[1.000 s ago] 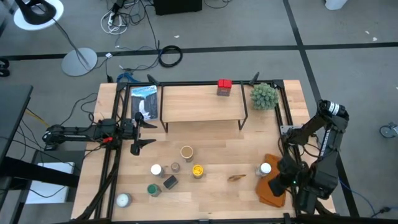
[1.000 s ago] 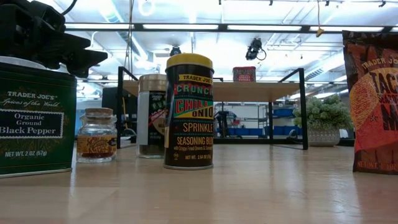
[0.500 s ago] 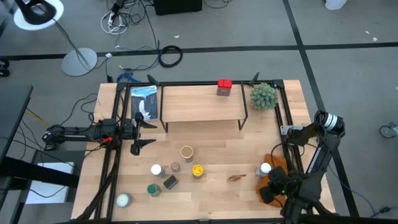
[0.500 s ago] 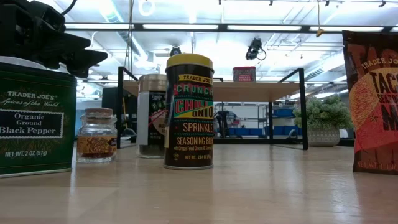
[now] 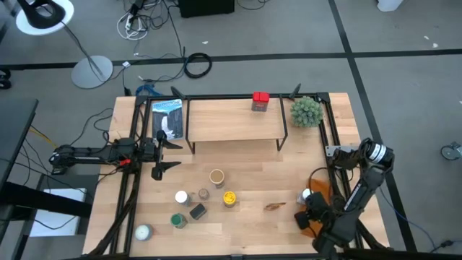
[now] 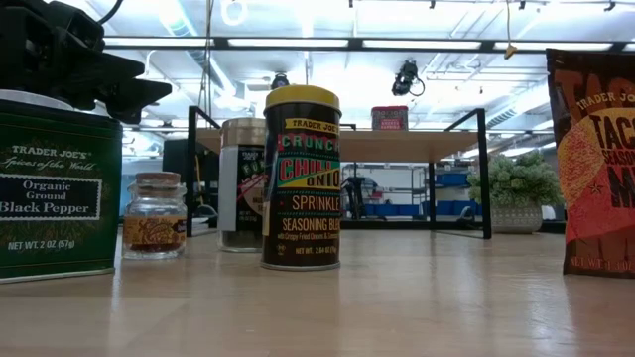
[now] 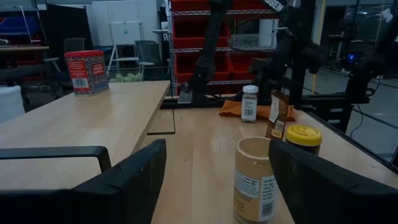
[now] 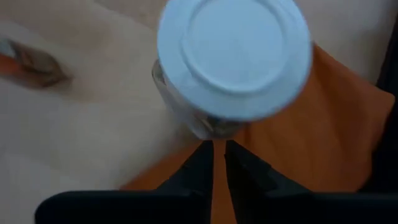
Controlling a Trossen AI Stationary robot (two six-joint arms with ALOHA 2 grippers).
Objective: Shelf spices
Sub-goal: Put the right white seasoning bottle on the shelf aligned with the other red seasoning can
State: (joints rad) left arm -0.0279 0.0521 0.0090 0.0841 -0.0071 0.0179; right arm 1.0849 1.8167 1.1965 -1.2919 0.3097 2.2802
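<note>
Right end effector (image 5: 312,217), fingers nearly pinched together and empty, hovers lower right, just below the upright white-capped jar (image 5: 308,196) at the orange cloth (image 5: 321,189) edge; shelf (image 5: 234,119) sits upper centre.

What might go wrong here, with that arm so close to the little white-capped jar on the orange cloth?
1. The right gripper sits just beside the white-capped jar with its fingers almost together and nothing between them. A push forward could tip the jar.
2. The jar stands at the edge of the orange cloth; a finger snagging the cloth could drag it.
3. Only the red tin is on the shelf; the other jars crowd near the open left gripper.
</note>
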